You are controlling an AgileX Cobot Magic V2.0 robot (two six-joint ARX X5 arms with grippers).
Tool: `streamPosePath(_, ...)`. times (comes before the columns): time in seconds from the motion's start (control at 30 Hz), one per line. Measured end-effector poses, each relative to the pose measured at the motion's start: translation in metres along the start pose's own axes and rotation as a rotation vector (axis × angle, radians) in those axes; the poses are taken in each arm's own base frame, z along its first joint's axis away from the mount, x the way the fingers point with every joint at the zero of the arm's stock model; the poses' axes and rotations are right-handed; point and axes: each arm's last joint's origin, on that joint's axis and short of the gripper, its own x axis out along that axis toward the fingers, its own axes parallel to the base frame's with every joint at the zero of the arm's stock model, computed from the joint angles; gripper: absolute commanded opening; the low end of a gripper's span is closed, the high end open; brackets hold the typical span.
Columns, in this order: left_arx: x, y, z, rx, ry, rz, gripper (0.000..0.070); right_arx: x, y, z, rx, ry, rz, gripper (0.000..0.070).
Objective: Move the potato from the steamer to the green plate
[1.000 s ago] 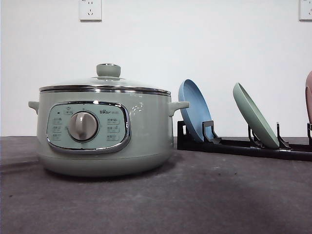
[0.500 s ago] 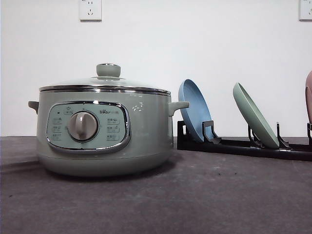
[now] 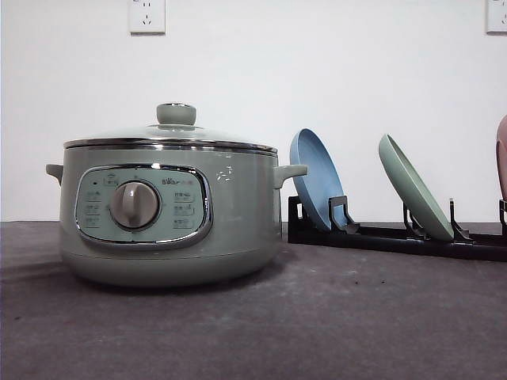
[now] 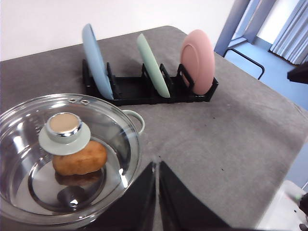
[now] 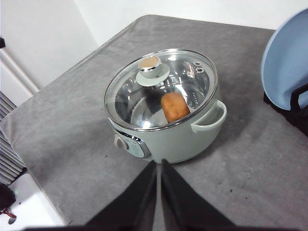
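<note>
The pale green steamer point(image 3: 166, 214) stands on the grey table with its glass lid point(image 5: 161, 89) on, green knob point(image 4: 64, 131) on top. Through the lid I see the orange-brown potato point(image 4: 80, 158) point(image 5: 174, 106) lying inside. The green plate point(image 3: 413, 187) point(image 4: 153, 65) stands on edge in a black rack point(image 3: 396, 236), between a blue plate and a pink one. My left gripper point(image 4: 157, 166) hovers shut above the table beside the steamer's rim. Above the table in front of the steamer, my right gripper point(image 5: 158, 166) is shut, holding nothing.
A blue plate point(image 3: 315, 179) point(image 4: 95, 60) sits in the rack slot nearest the steamer, a pink plate point(image 4: 198, 60) in the farthest. The steamer's side handle point(image 3: 289, 172) sticks out toward the rack. The table's edge point(image 4: 288, 159) drops off beyond the rack.
</note>
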Motion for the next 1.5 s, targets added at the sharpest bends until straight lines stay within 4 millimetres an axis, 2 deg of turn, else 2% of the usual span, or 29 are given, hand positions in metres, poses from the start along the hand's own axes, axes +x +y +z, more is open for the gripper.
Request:
streamPosePath(0.07, 0.000, 0.000, 0.000, 0.004, 0.000, -0.001, 0.0006, 0.000, 0.000, 0.000, -0.004, -0.002, -0.005, 0.0006)
streamPosePath(0.17, 0.000, 0.000, 0.000, 0.019, 0.001, -0.001, 0.0061, 0.000, -0.001, 0.000, -0.006, -0.004, -0.034, 0.0011)
streamPosePath(0.23, 0.000, 0.000, 0.000, 0.025, 0.000, -0.001, 0.0126, 0.000, -0.001, 0.000, -0.007, -0.005, -0.051, 0.0068)
streamPosePath(0.27, 0.000, 0.000, 0.000, 0.026, 0.001, -0.001, 0.0167, 0.000, -0.001, 0.000, -0.007, -0.004, -0.053, 0.0126)
streamPosePath(0.33, 0.000, 0.000, 0.000, 0.026, 0.000, -0.001, 0.0297, 0.000, -0.001, 0.000, -0.008, -0.005, -0.056, 0.0282)
streamPosePath(0.4, 0.000, 0.000, 0.000, 0.026, 0.000, -0.001, 0.0469, 0.000, -0.001, 0.000, -0.008, -0.005, -0.055, 0.0436)
streamPosePath(0.5, 0.000, 0.000, 0.000, 0.027, 0.000, -0.001, 0.0699, 0.000, -0.001, 0.000, -0.007, -0.005, -0.055, 0.0578)
streamPosePath(0.6, 0.000, 0.000, 0.000, 0.029, 0.000, -0.001, 0.0700, 0.000, -0.001, 0.000, -0.001, -0.005, -0.056, 0.0618)
streamPosePath(1.17, 0.001, -0.002, -0.001, 0.037, 0.008, -0.017, 0.0700, 0.002, -0.003, 0.002, 0.126, -0.010, -0.064, 0.0617)
streamPosePath(1.3, 0.002, -0.005, -0.001, 0.043, 0.012, -0.034, 0.0700, 0.015, -0.014, 0.005, 0.236, -0.003, -0.141, 0.0618)
streamPosePath(1.5, 0.006, -0.006, -0.001, 0.045, 0.027, -0.053, 0.0700, 0.059, -0.044, 0.012, 0.365, 0.071, -0.187, 0.0617)
